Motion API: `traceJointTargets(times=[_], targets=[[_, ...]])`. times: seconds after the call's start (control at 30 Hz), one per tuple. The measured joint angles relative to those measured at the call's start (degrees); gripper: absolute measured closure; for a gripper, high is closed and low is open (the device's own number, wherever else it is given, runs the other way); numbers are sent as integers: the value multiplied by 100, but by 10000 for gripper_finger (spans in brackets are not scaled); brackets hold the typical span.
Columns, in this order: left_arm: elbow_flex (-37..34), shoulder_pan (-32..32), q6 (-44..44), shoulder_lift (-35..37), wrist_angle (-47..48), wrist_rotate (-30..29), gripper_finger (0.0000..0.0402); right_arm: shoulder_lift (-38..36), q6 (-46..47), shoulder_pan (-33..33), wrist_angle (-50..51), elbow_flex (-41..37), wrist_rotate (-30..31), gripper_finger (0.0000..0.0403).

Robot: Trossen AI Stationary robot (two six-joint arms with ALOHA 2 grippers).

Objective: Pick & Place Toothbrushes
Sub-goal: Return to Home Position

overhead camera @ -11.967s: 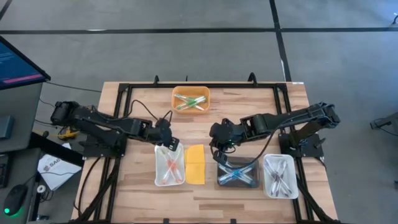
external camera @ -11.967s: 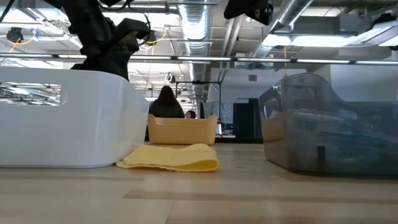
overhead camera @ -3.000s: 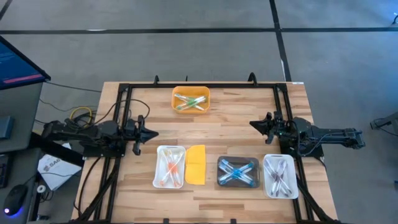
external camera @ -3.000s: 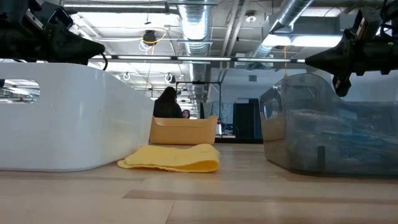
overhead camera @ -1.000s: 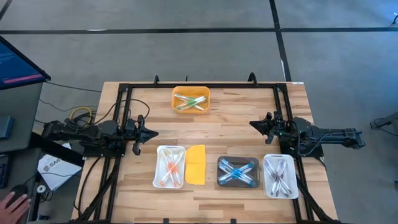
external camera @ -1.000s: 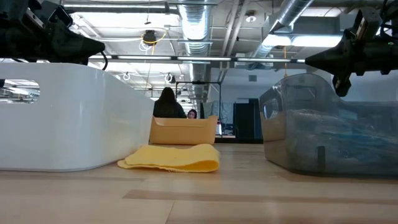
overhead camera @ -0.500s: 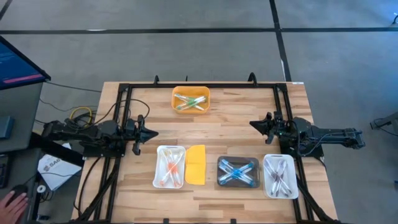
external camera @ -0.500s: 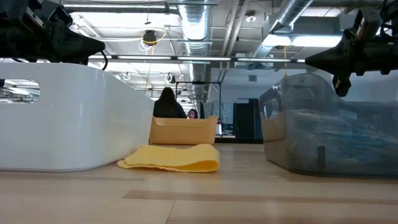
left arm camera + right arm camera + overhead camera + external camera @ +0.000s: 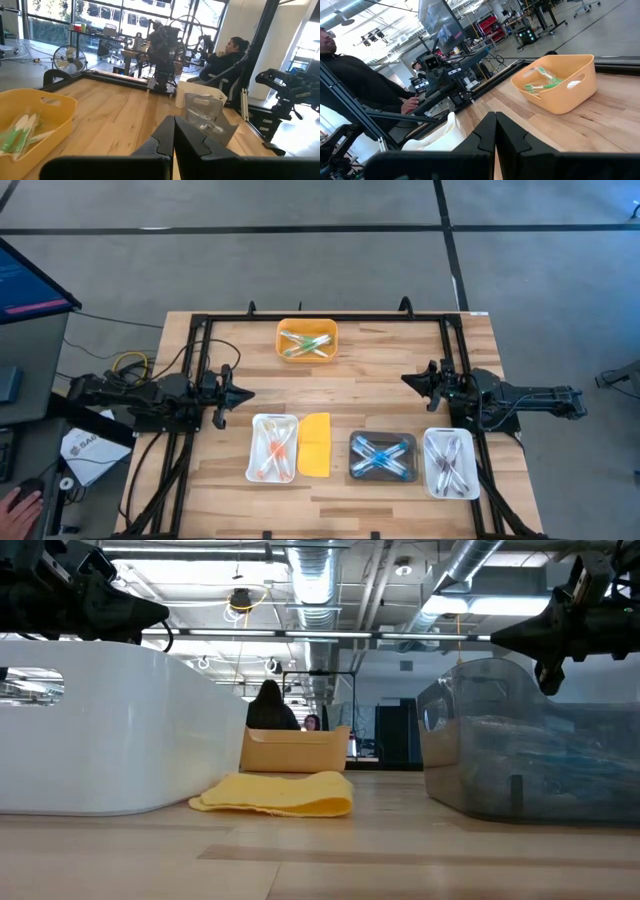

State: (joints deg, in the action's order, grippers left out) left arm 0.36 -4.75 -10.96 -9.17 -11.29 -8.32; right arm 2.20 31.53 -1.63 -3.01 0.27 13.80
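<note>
Both arms are lying folded at the table's sides. The left gripper (image 9: 243,393) and right gripper (image 9: 406,379) are keeping their jaws pressed together, empty. The toothbrushes (image 9: 380,456) are lying in the orange bin (image 9: 307,324), left white bin (image 9: 273,418), black bin (image 9: 353,461) and right white bin (image 9: 450,431).

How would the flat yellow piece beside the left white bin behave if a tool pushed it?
Probably floppy: in the low view the yellow piece shows soft, rounded folds. It lies thin and flat, so a push likely bunches it rather than tips it. Left tool and right tool wait away.
</note>
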Motion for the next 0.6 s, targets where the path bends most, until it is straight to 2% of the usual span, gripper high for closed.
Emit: traceJointTargets(times=[0.6], targets=[[0,0,0,0,-35,0,401,0,2,2,0,0,0,403]])
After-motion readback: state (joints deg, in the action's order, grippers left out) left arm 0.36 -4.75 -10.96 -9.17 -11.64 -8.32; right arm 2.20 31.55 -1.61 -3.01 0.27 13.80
